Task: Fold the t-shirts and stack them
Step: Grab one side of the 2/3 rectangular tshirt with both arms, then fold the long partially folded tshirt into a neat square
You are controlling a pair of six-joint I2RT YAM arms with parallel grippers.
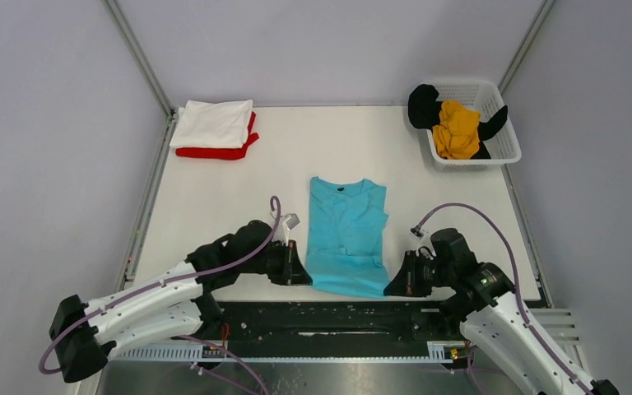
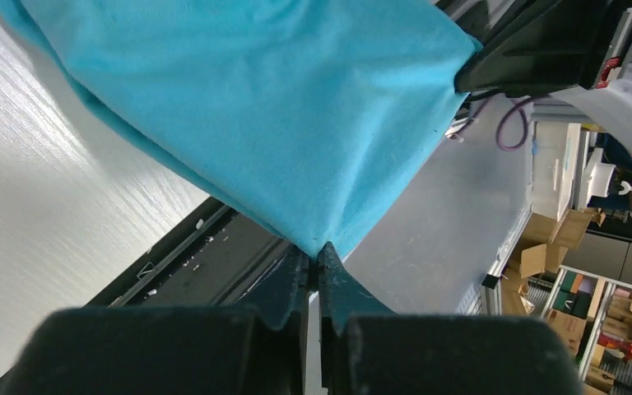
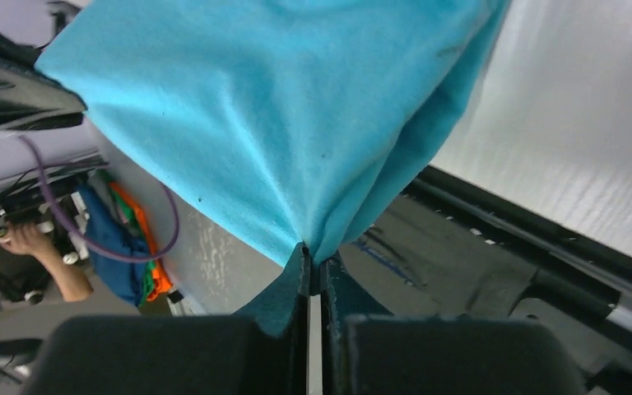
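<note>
Now we are gripping the turquoise t-shirt [image 1: 347, 234], lying on the tabletop [image 1: 239, 197], by its near hem: our left end effector [image 1: 306, 276] is clamping the left corner, our right end effector [image 1: 391, 286] the right. Beyond it leftward, the white t-shirt [image 1: 212, 123] is resting on the red t-shirt [image 1: 214, 153]; rightward, the mustard-yellow t-shirt [image 1: 457, 130] and black t-shirt [image 1: 422, 105] are sitting in the basket [image 1: 506, 150].

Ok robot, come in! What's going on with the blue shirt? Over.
Left gripper and right gripper shut on shirt, near corners. Shirt folded narrow, collar at far end. Folded stack and basket well clear.
</note>
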